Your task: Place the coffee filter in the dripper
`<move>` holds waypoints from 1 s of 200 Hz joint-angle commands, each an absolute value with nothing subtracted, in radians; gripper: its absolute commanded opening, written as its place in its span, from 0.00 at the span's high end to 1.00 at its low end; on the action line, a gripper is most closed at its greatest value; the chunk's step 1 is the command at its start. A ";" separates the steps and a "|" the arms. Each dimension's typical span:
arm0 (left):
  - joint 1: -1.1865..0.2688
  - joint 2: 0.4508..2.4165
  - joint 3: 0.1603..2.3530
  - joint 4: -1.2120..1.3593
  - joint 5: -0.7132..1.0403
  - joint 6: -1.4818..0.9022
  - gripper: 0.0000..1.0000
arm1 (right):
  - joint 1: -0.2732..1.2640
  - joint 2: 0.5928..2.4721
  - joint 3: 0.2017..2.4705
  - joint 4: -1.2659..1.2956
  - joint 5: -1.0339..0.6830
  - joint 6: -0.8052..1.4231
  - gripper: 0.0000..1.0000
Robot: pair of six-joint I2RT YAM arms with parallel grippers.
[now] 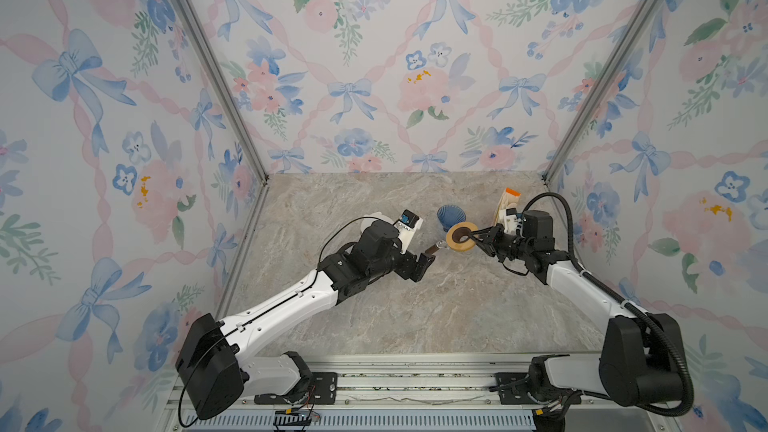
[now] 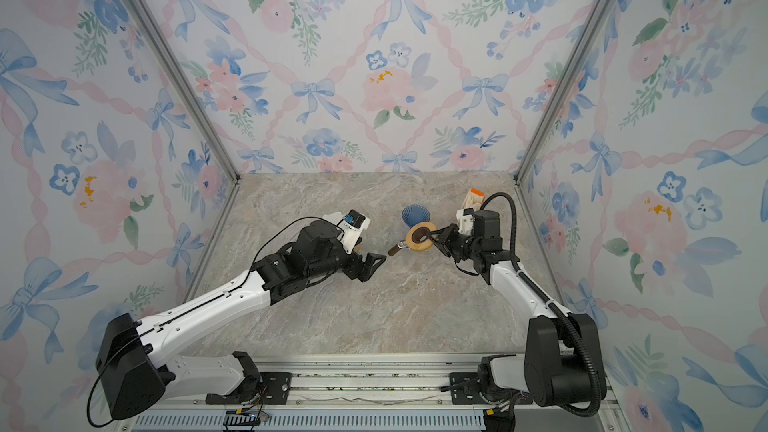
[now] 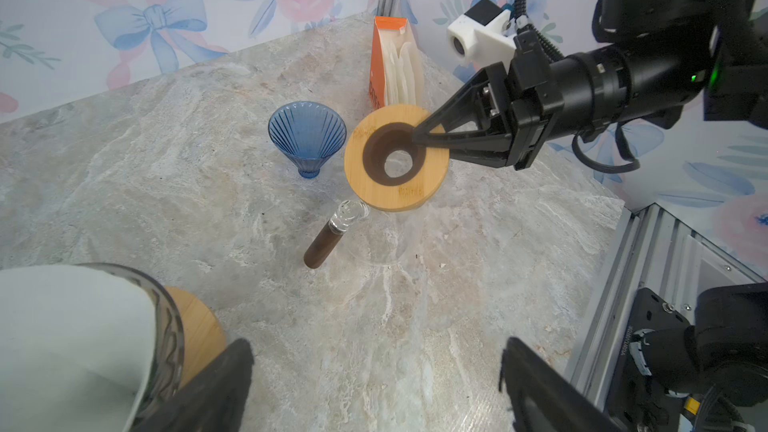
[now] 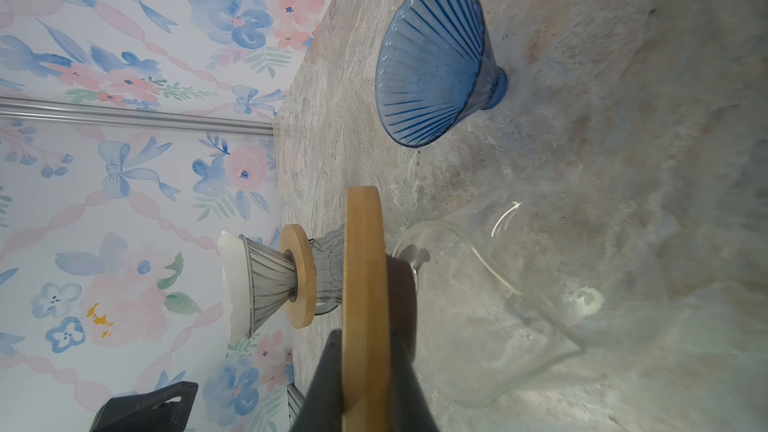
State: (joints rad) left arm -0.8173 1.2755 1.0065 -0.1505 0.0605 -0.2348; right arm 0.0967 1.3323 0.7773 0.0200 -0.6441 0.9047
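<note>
White paper filters (image 3: 401, 72) stand upright, long axis vertical, in the orange box (image 3: 377, 64) at the far right corner, with the blue glass dripper (image 3: 307, 135) mouth-up nearby, while the right gripper (image 3: 419, 135), reaching level, clamps the wooden collar (image 3: 399, 197) above the glass carafe (image 4: 498, 305) and the left gripper (image 3: 376, 367) hovers low, jaws spread.

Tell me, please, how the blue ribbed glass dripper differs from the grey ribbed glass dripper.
The blue ribbed glass dripper is empty; the grey ribbed glass dripper holds a white paper filter. The blue one stands bare on the table; the grey one sits in a round wooden collar. Both are ribbed cones.
</note>
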 commanded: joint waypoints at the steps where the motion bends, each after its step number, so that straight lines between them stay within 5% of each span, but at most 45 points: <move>1: -0.810 1.289 1.041 -0.133 0.074 -0.218 0.06 | 0.087 1.345 0.763 0.053 -0.665 0.910 0.95; 200: -0.808 1.327 1.072 -0.133 0.098 -0.210 0.06 | 0.051 1.321 0.735 -0.012 -0.616 0.866 0.65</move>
